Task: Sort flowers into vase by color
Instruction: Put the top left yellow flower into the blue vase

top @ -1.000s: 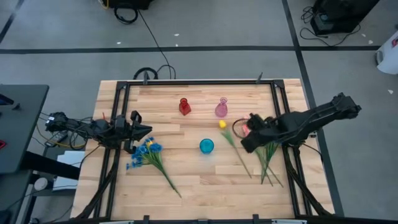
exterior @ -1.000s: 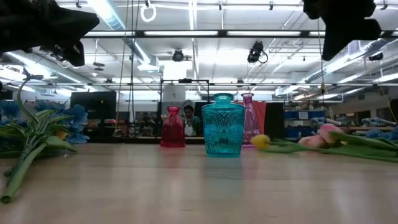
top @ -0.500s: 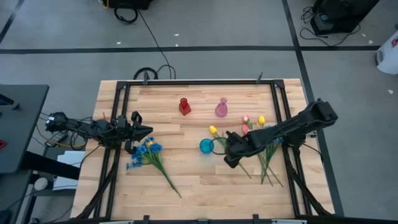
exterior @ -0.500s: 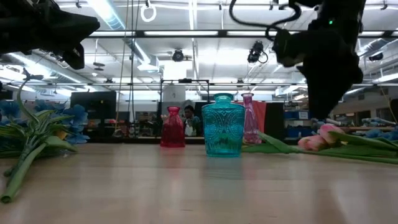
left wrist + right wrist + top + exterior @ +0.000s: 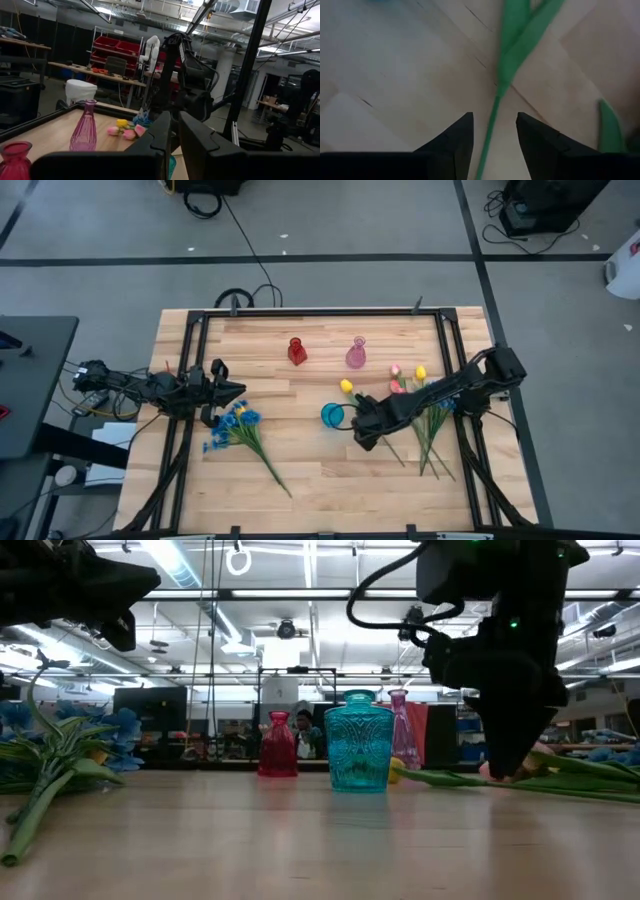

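Right gripper (image 5: 363, 432): mine, low over the table (image 5: 300, 470) just right of centre, beside the teal vase (image 5: 332, 415). In the right wrist view my two fingers (image 5: 451, 145) stand narrowly apart with a green stem (image 5: 492, 120) running between them. I cannot tell whether they touch it.

Yellow tulip (image 5: 345, 388): bud lies just behind the teal vase, stem trailing toward the front edge under my right gripper.

Tulip bunch: a pink bud (image 5: 396, 369) and a second yellow bud (image 5: 420, 372) lie toward the right edge. Their stems and leaves (image 5: 432, 442) fan toward the front right corner.

Blue sprigs (image 5: 232, 423): lying near the left edge, stems (image 5: 268, 465) angled toward the front middle.

Left gripper (image 5: 230, 390): mine too, at the left edge just behind the blue sprigs. In the left wrist view its fingers (image 5: 197, 145) sit close together, a thin gap between them, nothing in them.

Teal vase: upright near the table's centre, nearest the low camera (image 5: 359, 742). Cannot tell whether anything is inside.

Red vase (image 5: 296, 350): upright toward the back edge, left of the pink vase (image 5: 356, 353).

Pink vase: upright toward the back edge, well apart from the teal vase.
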`<state>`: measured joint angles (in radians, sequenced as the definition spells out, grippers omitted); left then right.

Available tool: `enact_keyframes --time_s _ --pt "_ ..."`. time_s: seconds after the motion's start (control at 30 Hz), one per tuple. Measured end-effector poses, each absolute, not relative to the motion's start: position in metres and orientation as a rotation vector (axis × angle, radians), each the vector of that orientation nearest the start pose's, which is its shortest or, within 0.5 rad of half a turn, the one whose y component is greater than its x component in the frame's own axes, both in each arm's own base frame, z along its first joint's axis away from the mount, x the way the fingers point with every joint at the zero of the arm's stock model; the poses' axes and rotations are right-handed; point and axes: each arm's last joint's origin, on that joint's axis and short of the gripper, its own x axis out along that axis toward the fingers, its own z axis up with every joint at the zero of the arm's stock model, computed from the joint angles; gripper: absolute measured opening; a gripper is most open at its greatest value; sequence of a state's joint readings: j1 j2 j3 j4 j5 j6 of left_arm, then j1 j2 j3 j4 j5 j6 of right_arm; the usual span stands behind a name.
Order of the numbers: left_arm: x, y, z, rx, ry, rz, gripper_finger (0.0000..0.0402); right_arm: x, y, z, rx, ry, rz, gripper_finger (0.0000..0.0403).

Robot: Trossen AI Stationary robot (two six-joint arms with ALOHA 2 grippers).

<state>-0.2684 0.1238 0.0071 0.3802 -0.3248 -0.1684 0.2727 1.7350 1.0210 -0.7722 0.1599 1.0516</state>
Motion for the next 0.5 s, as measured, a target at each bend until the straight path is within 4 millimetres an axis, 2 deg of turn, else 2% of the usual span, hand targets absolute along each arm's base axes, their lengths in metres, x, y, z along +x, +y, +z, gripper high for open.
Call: enact_keyframes --time_s 0.17,0.33,0.5 --pt "0.099 -0.018 0.191 -0.243 -0.251 0.035 0.0044 0.29 0.074 0.148 0.546 1.314 -0.653 0.016" --pt "0.099 -0.018 0.191 -0.243 -0.248 0.035 0.0044 0.295 0.075 0.129 0.526 1.365 -0.642 0.016" --pt "0.099 -0.018 0.191 -0.244 -0.249 0.035 0.0044 0.295 0.075 0.13 0.54 1.37 -0.635 0.014"
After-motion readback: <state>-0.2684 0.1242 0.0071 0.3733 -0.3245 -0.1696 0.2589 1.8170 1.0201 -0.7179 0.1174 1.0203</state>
